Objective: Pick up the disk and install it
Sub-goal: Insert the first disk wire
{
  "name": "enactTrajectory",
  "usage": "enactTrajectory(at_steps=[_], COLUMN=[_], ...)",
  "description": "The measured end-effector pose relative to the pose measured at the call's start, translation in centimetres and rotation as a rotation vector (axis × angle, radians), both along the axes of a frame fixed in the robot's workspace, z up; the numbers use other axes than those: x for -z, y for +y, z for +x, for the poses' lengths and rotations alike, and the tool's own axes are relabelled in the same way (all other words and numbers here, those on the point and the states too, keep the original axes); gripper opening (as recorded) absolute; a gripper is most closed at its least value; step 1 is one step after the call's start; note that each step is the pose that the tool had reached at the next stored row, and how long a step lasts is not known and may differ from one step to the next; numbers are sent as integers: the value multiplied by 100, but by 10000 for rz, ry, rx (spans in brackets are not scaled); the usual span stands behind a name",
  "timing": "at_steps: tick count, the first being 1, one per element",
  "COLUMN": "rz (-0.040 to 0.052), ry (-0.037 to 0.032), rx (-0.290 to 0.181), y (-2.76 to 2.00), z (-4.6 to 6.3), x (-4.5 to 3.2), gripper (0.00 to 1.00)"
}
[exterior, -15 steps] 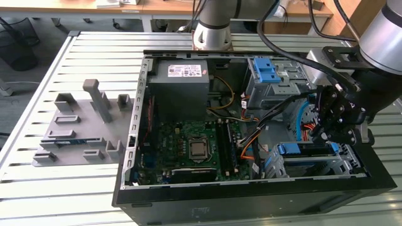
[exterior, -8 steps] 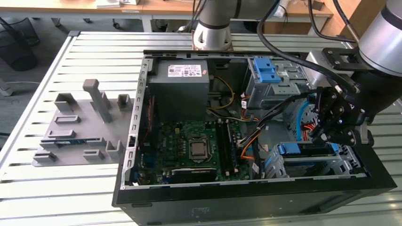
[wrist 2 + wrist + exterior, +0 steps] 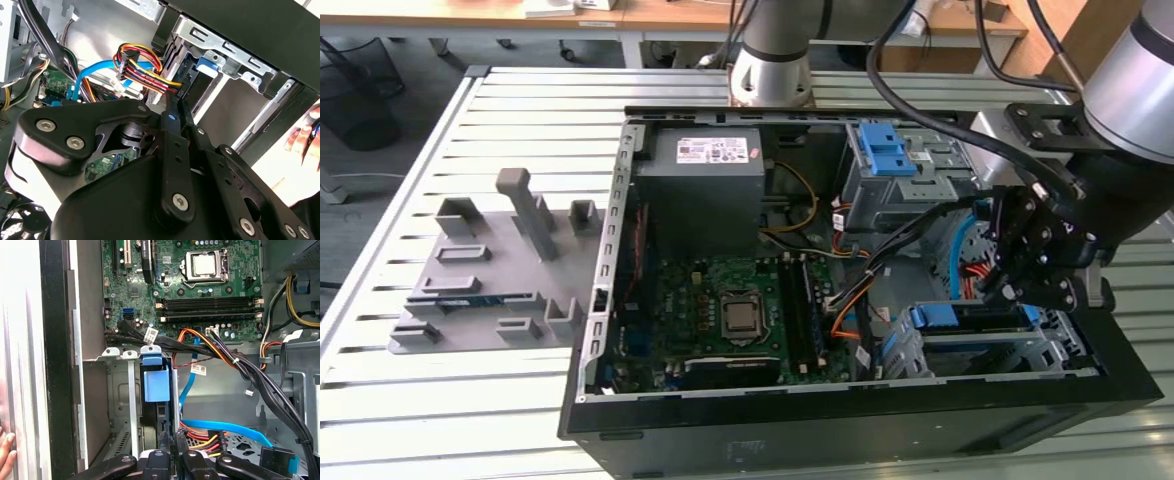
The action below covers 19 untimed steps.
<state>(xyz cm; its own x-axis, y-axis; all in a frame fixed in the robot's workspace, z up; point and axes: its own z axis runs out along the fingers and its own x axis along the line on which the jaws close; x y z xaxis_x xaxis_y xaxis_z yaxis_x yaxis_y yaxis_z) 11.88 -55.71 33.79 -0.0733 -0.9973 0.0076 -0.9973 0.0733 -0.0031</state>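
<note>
My black gripper (image 3: 167, 460) covers most of the disk (image 3: 156, 385). A hand (image 3: 6, 452) at the lower left is cut off by the edge.

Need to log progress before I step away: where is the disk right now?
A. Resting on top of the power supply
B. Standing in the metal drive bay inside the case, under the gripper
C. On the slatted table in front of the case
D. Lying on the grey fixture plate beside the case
B: the disk, blue carrier up, stands in the metal drive bay directly under the gripper.
</note>
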Motion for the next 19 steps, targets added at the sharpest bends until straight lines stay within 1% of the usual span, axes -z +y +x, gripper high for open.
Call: enactTrajectory(at_steps=[3, 19], rz=[2, 13], ry=[0, 6], rx=[1, 1], y=[-8, -9], z=[0, 2], x=[7, 37], gripper=[16, 16])
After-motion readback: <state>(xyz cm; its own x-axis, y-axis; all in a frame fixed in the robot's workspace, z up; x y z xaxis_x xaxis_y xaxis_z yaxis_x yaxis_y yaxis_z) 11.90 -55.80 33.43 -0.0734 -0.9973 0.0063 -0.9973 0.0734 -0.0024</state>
